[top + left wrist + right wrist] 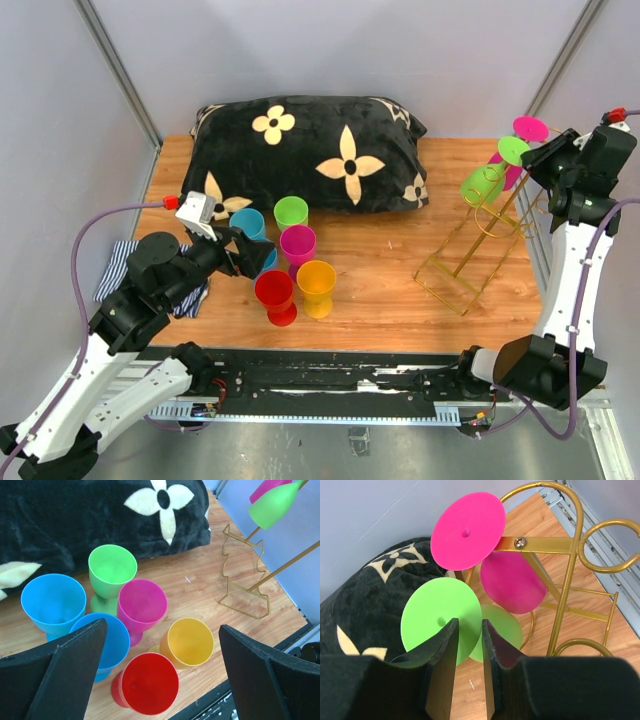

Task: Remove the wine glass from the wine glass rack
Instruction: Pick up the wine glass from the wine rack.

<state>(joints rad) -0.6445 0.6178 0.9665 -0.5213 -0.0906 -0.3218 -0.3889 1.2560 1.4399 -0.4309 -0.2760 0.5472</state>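
The green wine glass (432,615) hangs upside down on the wine glass rack (547,544) at the far right of the bench (400,280). Its round foot points up toward the right arm, and its bowl hangs below the slanted gold rails. The right fingers (442,680) are directly at that foot. In the right wrist view they stand narrowly apart with the disc's edge showing in the slim gap between them. Whether they already pinch it cannot be told. A pink wine glass (467,527) hangs just beyond the green one on the same rack, so there are two glasses on one rack. The left fingers (75,655) are spread wide and grasp nothing. They hover over a cluster of six plastic goblets on the left half of the bench, well apart from the rack. There are two blue goblets (52,602), one green goblet (112,565), one magenta goblet (142,602), one yellow goblet (190,640) and one red goblet (150,682). One black pillow (310,150) with cream flowers lies along the far edge. One striped cloth (120,265) sits at the left edge under the left arm.
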